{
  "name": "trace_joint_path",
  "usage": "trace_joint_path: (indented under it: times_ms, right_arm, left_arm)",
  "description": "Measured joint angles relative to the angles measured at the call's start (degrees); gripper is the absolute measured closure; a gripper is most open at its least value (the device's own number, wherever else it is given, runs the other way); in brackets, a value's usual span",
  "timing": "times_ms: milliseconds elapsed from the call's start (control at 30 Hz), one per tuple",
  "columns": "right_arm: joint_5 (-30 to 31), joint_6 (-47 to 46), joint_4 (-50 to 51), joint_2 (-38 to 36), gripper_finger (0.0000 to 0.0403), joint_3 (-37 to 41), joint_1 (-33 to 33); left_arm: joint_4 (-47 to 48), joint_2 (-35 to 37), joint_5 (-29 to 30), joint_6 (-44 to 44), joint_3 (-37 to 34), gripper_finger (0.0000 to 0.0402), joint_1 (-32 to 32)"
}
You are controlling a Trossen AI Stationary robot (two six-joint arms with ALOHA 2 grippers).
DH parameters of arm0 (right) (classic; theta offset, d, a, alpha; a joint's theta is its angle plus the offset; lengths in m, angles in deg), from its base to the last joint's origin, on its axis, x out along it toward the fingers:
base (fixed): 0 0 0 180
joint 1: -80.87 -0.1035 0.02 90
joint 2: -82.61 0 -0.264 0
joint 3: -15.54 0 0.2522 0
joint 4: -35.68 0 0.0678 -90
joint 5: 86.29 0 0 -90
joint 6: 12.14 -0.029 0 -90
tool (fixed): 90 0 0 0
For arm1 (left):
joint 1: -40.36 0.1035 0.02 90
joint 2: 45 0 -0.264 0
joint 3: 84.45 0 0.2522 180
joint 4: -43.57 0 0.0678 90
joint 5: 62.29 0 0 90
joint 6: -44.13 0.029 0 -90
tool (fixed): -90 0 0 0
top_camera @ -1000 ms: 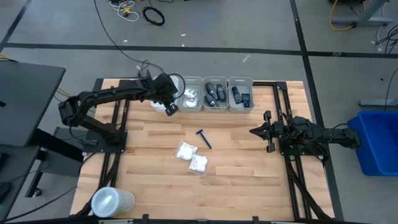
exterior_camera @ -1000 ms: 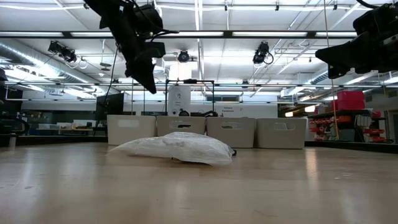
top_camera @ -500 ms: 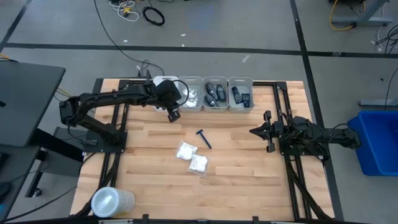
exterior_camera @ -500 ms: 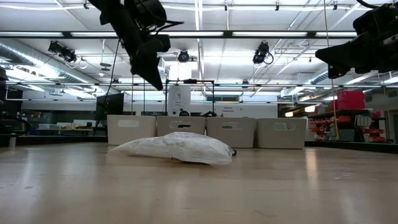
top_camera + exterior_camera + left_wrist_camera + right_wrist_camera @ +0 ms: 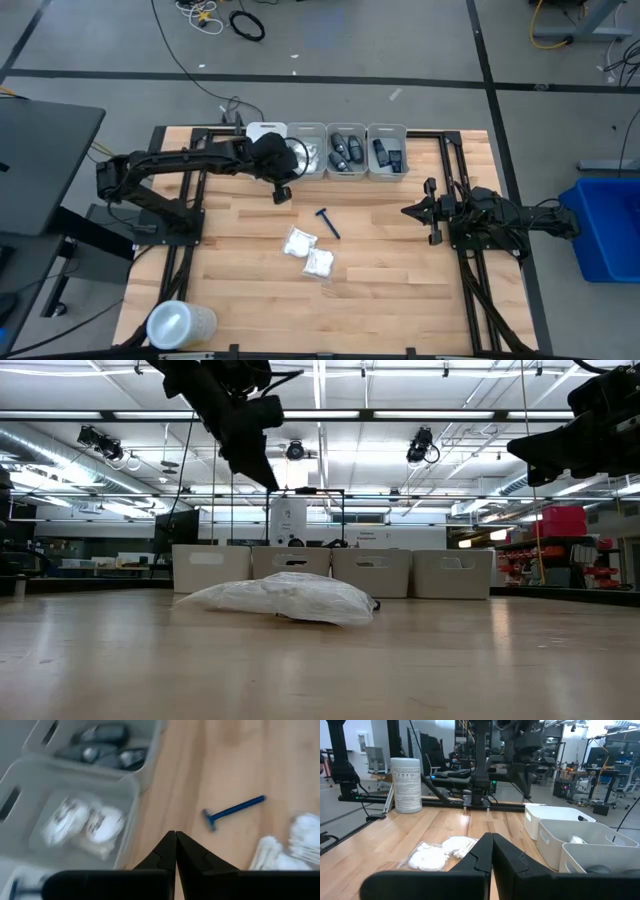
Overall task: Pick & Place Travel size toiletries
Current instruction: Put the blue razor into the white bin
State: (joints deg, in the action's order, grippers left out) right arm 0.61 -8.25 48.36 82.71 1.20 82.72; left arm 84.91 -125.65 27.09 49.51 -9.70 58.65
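A dark blue T-shaped razor (image 5: 326, 222) lies flat mid-table; it also shows in the left wrist view (image 5: 234, 810). Two white crinkly packets (image 5: 309, 252) lie just nearer, seen too in the low view (image 5: 283, 598) and right wrist view (image 5: 440, 852). My left gripper (image 5: 281, 193) (image 5: 175, 837) is shut and empty, raised over the table in front of the bins, left of the razor. My right gripper (image 5: 408, 211) (image 5: 492, 839) is shut and empty, hovering at the table's right side.
Four white bins (image 5: 327, 150) line the far edge: one holds white packets (image 5: 85, 822), two hold small dark containers (image 5: 346, 152). A white round lidded tub (image 5: 180, 324) lies at the near left corner. Bare wood lies between the razor and my right gripper.
My left gripper has moved from over the far-left bins toward the table's near edge and to the right, closer to the razor, staying shut. My right arm has kept still.
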Motion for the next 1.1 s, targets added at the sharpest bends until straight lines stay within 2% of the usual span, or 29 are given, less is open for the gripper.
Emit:
trace_joint_path:
  times_ms: [200, 533, 667, 1100]
  right_arm:
    - [0.0, -0.01, 0.01, 0.0, 0.0389, 0.0, 0.0]
    - [0.0, 0.0, 0.0, 0.0, 0.0389, 0.01, -0.01]
    - [-0.01, 0.0, 0.0, 0.0, 0.0389, 0.02, 0.0]
    - [0.0, 0.0, 0.0, 0.0, 0.0389, 0.01, 0.0]
  left_arm:
    - [-3.22, -0.02, -4.82, 4.86, -0.02, 0.0393, -1.25]
    - [-5.04, -0.04, -5.55, 8.79, -0.02, 0.0397, -3.24]
    - [-5.72, -0.04, -8.29, 11.37, -0.02, 0.0397, -3.74]
    - [-16.07, -0.09, -13.03, 10.04, -3.41, 0.0399, -5.19]
